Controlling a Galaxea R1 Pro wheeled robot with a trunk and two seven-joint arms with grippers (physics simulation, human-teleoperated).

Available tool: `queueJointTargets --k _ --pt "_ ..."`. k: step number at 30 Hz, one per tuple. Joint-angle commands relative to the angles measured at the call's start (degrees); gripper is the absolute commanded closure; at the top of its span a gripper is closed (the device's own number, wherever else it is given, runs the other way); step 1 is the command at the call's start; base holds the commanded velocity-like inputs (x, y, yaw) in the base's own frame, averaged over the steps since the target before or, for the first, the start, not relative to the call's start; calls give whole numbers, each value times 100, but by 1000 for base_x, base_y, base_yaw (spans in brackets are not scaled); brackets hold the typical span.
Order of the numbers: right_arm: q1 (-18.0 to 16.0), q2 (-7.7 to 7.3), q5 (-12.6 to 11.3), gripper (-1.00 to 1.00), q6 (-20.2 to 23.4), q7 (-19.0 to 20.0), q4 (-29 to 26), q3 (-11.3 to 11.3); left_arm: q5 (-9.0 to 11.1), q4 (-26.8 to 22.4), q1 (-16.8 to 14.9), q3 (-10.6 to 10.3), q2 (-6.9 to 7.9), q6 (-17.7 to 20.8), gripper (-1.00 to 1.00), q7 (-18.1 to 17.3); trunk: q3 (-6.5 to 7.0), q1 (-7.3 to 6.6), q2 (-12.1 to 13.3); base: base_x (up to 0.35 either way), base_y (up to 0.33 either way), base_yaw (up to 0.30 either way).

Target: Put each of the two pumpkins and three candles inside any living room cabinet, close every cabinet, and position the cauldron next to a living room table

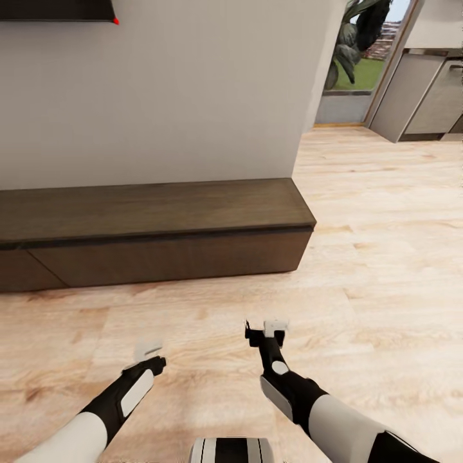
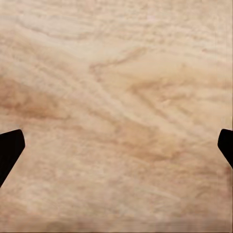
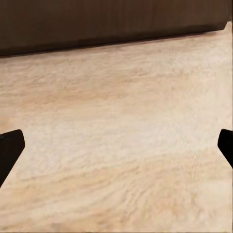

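The cabinet (image 1: 154,231) is a long, low, dark-brown wooden unit against the white wall, its flat drawer fronts all shut. Its front also runs across the right wrist view as a dark band (image 3: 111,22). My left gripper (image 1: 149,351) hangs open over bare wooden floor, well short of the cabinet, holding nothing. My right gripper (image 1: 270,328) is open too, empty, pointing toward the cabinet front over the floor. In both wrist views the dark fingertips (image 2: 9,150) (image 3: 9,150) stand wide apart at the frame edges. Pumpkins, candles, cauldron and table are out of view.
Light wood floor (image 1: 386,257) stretches between me and the cabinet and opens to the right. Grey kitchen cupboards (image 1: 424,96) and a window with a plant (image 1: 357,45) lie at the far right. A dark screen edge (image 1: 58,9) hangs on the wall above.
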Motion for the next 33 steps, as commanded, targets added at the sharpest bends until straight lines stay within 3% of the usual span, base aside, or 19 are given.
queueJointTargets --k 1,4,7,24,33 --pt "-6 -2 -244 -100 53 -30 7 49 122 3 -3 -50 30 151 -100 49 -4 -2 -2 -57 0 0" --pt "1 -2 -605 -100 164 -21 19 49 251 35 -3 -38 97 321 -100 51 -4 -2 -2 -25 0 0" --pt "56 -2 -718 -100 197 -4 21 50 294 46 -3 -44 158 375 -100 50 -4 -2 -2 -7 0 0" --pt "405 13 -670 -100 202 24 42 94 346 132 19 -43 181 386 -100 51 -4 -2 -2 0 0 0" --pt "415 15 -664 -100 245 443 0 96 336 344 32 -43 166 377 -100 52 195 -25 10 0 0 0"
